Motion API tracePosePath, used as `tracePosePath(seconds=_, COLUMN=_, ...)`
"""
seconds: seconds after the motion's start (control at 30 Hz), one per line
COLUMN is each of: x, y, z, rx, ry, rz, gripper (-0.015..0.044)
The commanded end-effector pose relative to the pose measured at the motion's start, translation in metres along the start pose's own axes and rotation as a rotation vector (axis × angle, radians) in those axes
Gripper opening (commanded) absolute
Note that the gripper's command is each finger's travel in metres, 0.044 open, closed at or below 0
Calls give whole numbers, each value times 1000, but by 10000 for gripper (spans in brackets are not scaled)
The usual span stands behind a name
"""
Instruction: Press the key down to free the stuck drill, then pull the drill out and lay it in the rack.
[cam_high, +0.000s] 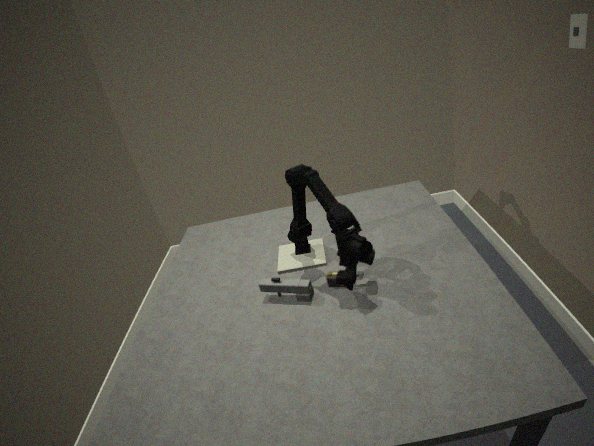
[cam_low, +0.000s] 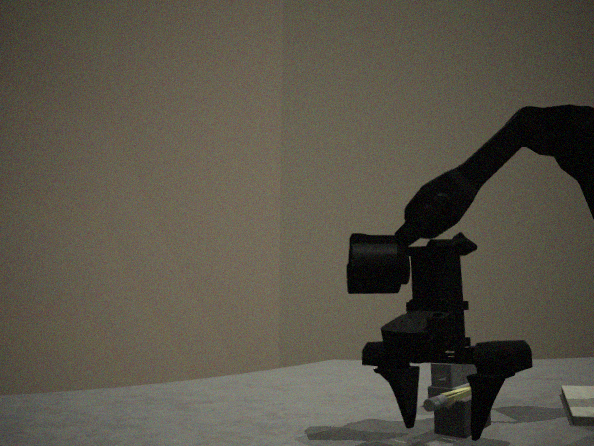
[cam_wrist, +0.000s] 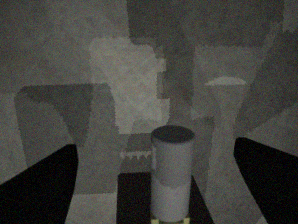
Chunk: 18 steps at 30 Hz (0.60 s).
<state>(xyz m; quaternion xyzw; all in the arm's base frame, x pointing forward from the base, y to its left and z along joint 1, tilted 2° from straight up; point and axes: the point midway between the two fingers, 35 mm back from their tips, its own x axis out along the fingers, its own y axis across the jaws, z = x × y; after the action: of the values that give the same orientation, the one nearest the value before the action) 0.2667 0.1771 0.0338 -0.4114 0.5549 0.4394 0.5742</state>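
My gripper (cam_high: 346, 283) (cam_low: 443, 429) (cam_wrist: 158, 149) is open, its fingers pointing down wide apart on either side of a grey cylinder (cam_low: 434, 403) (cam_wrist: 171, 172) with yellow bands, which looks like the drill. The fingers do not hold it. The cylinder juts out roughly level from a dark block (cam_low: 452, 420) (cam_wrist: 132, 197) on the table, partly hidden by a finger in the exterior view. In the top view, a long grey fixture (cam_high: 287, 287) with a small dark peg (cam_high: 275, 279) on top stands left of the gripper. Which part is the key or the rack, I cannot tell.
The arm's base stands on a pale square plate (cam_high: 285, 264) (cam_low: 582, 412) behind the fixture. The grey table (cam_high: 300, 370) has its front edge at the bottom of the top view. Shadows of the arm lie around the block.
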Motion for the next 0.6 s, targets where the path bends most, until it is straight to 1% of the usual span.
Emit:
tracePosePath(seconds=0.0, x=-5, y=0, z=0, rx=1, ry=4, rz=5, gripper=440)
tracePosePath(seconds=0.1, x=-21, y=1, z=0, rx=2, ry=19, rz=5, gripper=440)
tracePosePath(seconds=0.57, x=-72, y=0, z=2, rx=2, ry=21, rz=5, gripper=440)
